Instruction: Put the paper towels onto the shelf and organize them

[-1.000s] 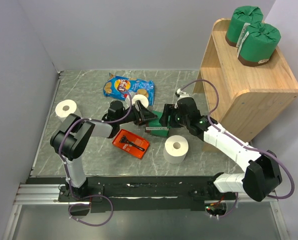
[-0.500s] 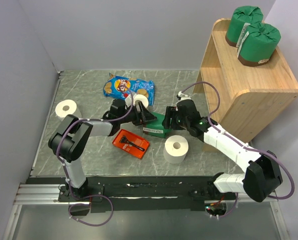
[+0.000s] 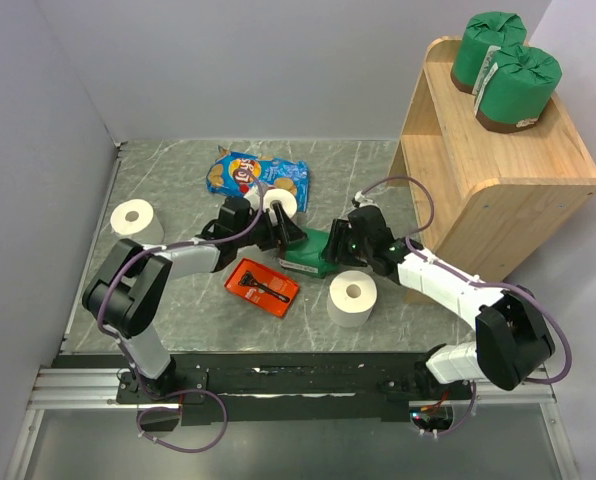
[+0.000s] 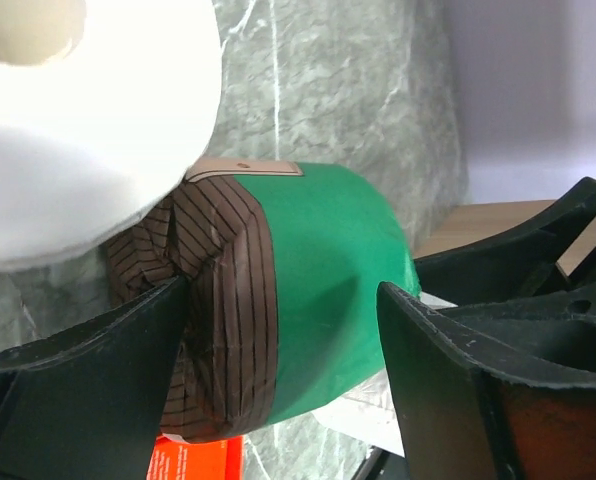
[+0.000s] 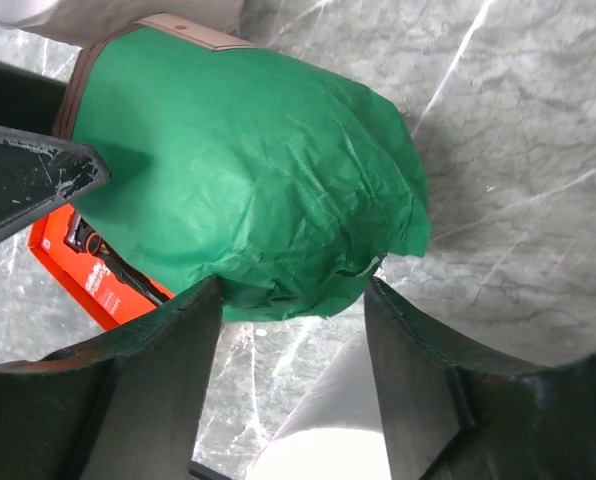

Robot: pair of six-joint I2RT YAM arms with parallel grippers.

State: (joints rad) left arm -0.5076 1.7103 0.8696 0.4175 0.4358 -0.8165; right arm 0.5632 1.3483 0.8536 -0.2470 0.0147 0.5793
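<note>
A green-wrapped paper towel roll (image 3: pixel 306 258) with a brown end band (image 4: pixel 223 330) lies low over the table between both grippers. My left gripper (image 3: pixel 289 237) is shut on it, one finger on the brown band and the other on the green side (image 4: pixel 328 280). My right gripper (image 3: pixel 331 250) is open, its fingertips (image 5: pixel 203 300) just reaching either side of the roll's crumpled green end (image 5: pixel 248 190). Bare white rolls sit at the far left (image 3: pixel 136 218), behind the left gripper (image 3: pixel 280 203) and near the front (image 3: pixel 352 297). Two green rolls (image 3: pixel 505 68) stand on top of the wooden shelf (image 3: pixel 498 170).
A blue chip bag (image 3: pixel 250 176) lies at the back of the table. A flat red tray (image 3: pixel 262 286) rests just in front of the left gripper. The shelf's side panel stands close behind the right forearm. Grey walls bound the table on the left and at the back.
My right gripper is still at the green roll's end and its jaws have narrowed. The roll has shifted slightly left and forward. The left gripper has stayed on it.
</note>
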